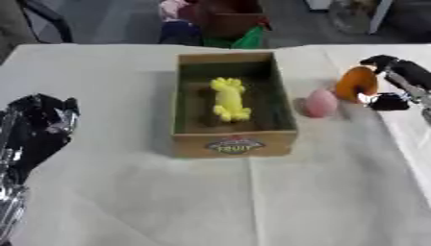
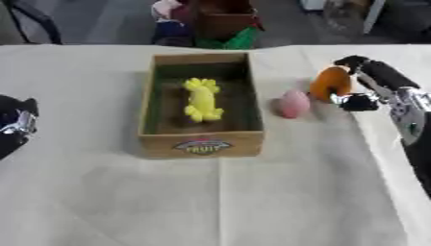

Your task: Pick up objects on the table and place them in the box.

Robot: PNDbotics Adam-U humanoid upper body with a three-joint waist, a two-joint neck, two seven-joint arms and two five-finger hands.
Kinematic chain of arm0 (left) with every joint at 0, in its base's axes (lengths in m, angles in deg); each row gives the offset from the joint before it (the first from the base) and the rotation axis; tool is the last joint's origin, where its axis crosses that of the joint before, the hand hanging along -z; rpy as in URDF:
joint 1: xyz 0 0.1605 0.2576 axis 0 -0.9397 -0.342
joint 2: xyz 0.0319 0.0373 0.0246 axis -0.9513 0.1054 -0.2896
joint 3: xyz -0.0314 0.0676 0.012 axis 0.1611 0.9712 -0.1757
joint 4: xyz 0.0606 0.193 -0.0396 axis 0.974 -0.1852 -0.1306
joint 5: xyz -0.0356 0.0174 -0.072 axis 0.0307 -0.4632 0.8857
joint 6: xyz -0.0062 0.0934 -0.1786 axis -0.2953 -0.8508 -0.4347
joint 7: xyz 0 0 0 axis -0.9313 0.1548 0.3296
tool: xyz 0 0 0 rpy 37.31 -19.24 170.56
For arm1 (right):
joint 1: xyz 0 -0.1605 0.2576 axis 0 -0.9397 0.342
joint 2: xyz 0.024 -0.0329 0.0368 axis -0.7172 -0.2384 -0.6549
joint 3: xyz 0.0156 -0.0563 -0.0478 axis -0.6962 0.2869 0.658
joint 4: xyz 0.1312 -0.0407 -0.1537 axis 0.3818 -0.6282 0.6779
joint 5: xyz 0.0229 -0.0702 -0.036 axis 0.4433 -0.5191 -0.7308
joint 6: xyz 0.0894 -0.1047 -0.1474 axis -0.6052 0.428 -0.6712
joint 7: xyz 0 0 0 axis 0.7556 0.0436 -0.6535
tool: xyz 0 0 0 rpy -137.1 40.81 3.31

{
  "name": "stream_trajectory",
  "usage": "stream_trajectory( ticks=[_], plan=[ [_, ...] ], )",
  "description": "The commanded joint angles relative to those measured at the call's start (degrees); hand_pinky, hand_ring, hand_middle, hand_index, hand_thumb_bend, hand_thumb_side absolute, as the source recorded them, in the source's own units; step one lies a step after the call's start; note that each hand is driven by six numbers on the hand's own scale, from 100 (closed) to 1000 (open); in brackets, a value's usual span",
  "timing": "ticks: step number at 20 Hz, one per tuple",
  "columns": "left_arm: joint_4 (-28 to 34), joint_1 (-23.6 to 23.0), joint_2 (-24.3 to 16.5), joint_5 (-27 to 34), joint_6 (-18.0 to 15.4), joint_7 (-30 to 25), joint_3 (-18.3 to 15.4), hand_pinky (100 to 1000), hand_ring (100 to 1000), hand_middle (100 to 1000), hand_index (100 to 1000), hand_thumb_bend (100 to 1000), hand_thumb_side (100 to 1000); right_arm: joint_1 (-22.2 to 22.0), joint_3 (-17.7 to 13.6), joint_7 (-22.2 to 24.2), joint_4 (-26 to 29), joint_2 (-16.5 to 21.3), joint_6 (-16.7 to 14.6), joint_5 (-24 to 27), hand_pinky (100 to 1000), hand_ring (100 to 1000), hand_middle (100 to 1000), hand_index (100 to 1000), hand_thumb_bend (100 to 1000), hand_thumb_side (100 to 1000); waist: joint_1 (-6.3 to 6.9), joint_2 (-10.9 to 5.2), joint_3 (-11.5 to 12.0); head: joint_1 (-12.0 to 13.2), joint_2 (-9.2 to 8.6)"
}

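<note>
- Our right hand [image 2: 363, 81] sits at the upper right of the frame, its black fingers and thumb open round the orange fruit-shaped object [image 2: 329, 83]; we judge it not yet held.
- The orange piece stands roughly upright, about as wide as tall, and looks smooth and rounded. From it the box [image 2: 202, 144] lies toward the frame's left; we judge the coming move is to close the hand on the orange piece.
- Just left of and slightly below the orange piece lies a pink egg-shaped object [image 2: 292, 104], smooth, on the cloth between hand and box, and in the path of a carry to the box.
- The box is brown cardboard with a dark green inside, roughly square, a fruit label on its lower wall. A knobbly yellow toy [image 2: 202, 100] lies inside.
- Our left hand [image 1: 38, 126] hovers at the left edge, well apart from everything; we cannot tell how its fingers stand.
- A pale creased tablecloth [image 2: 252, 202] covers the table.
</note>
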Motion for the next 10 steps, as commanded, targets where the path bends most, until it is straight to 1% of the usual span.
stream_trajectory(
  ticks=[1, 3, 4, 6, 8, 9, 10],
  plan=[
    [1.34, 0.84, -0.59, -0.04, -0.05, -0.41, -0.04, 468, 361, 277, 500, 188, 213, 1.41, -0.37, -2.21, -0.09, 0.93, 1.32, -2.72, 652, 744, 856, 921, 100, 443, 0.01, -0.80, 0.07, -0.40, -0.86],
    [1.29, 0.82, -0.56, -0.08, -0.05, -0.54, 0.03, 467, 360, 276, 500, 188, 213, 1.36, -0.40, -3.19, -0.28, 0.76, 1.72, -3.51, 593, 687, 807, 898, 100, 410, 0.03, -0.79, 0.08, -0.47, -0.83],
    [1.28, 0.81, -0.56, -0.11, -0.05, -0.59, 0.05, 467, 360, 276, 500, 188, 213, 1.34, -0.42, -3.55, -0.39, 0.71, 1.84, -3.71, 527, 621, 744, 867, 100, 386, 0.02, -0.80, 0.08, -0.50, -0.81],
    [1.24, 0.82, -0.54, -0.14, -0.04, -0.60, 0.06, 467, 360, 276, 500, 189, 213, 1.29, -0.46, -4.59, -0.23, 0.70, 2.00, -3.85, 428, 536, 615, 787, 100, 345, -0.02, -0.86, 0.06, -0.50, -0.86],
    [1.18, 0.79, -0.53, -0.16, -0.03, -0.65, 0.11, 467, 360, 276, 499, 190, 214, 1.25, -0.31, -6.00, 0.22, 0.74, 1.82, -4.16, 364, 488, 507, 668, 100, 313, -0.08, -0.92, 0.01, -0.53, -0.88],
    [1.13, 0.77, -0.50, -0.14, -0.03, -0.70, 0.14, 467, 360, 276, 499, 191, 214, 1.25, -0.33, -6.84, 0.49, 0.74, 1.65, -4.23, 315, 458, 439, 570, 100, 284, -0.13, -0.97, -0.01, -0.55, -0.84],
    [1.09, 0.77, -0.49, -0.12, -0.03, -0.74, 0.17, 466, 360, 276, 499, 191, 213, 1.22, -0.33, -7.70, 0.68, 0.73, 1.50, -4.21, 278, 432, 398, 511, 100, 267, -0.17, -1.01, -0.02, -0.56, -0.80]
  ],
)
